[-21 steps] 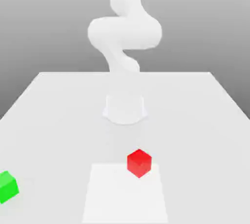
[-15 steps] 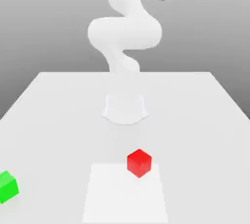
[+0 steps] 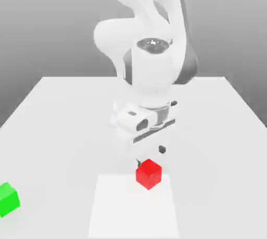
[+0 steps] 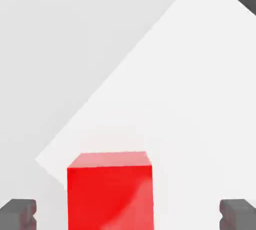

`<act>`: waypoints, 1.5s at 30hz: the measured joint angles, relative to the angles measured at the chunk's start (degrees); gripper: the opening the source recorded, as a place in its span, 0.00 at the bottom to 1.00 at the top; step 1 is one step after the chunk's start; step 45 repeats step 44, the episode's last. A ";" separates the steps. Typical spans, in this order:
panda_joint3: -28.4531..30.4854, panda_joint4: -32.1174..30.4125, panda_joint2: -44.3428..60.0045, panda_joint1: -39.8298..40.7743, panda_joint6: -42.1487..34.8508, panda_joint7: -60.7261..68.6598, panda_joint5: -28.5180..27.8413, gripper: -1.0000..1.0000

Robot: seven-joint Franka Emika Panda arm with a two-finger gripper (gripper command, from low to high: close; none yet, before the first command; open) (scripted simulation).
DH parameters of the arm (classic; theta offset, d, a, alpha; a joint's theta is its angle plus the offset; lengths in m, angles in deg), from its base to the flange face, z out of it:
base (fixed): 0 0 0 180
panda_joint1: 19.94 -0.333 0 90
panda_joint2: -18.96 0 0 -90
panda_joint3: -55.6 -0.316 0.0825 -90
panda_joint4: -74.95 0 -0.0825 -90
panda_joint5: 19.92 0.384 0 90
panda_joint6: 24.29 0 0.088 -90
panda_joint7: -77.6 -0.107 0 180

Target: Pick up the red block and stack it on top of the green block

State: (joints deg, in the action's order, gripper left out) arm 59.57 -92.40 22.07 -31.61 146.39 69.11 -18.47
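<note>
The arm (image 3: 151, 61) is bending down over the middle of the bench (image 3: 62, 118), and its gripper (image 3: 150, 154) is hanging just above the red block (image 3: 148, 173); the jaws are standing released, spread wide, with nothing grasped between them; in the hand view the two dark fingertips (image 4: 18, 214) are sitting apart on either side of the red block (image 4: 110, 191), neither one touching it. The red block is resting on the bench toward its near edge, roughly midway across, at the far edge of a paler square patch (image 3: 133, 206), overlapping that edge near the patch's far corner on the exterior view's right. The green block (image 3: 8, 199) is sitting well apart from it, at the exterior view's left edge; it is lying flat on the surface, nothing on top of it; the red block is likewise lying untouched, one corner turned toward the exterior camera.
</note>
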 joint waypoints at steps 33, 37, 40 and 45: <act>13.38 25.78 5.30 23.35 -21.66 -34.14 5.99 0.00; 17.50 32.03 10.46 27.03 -23.09 -41.14 8.29 0.00; 15.49 33.15 16.42 29.28 -18.65 -39.17 12.46 0.00; 14.81 33.30 17.79 29.85 -17.50 -38.55 13.42 1.00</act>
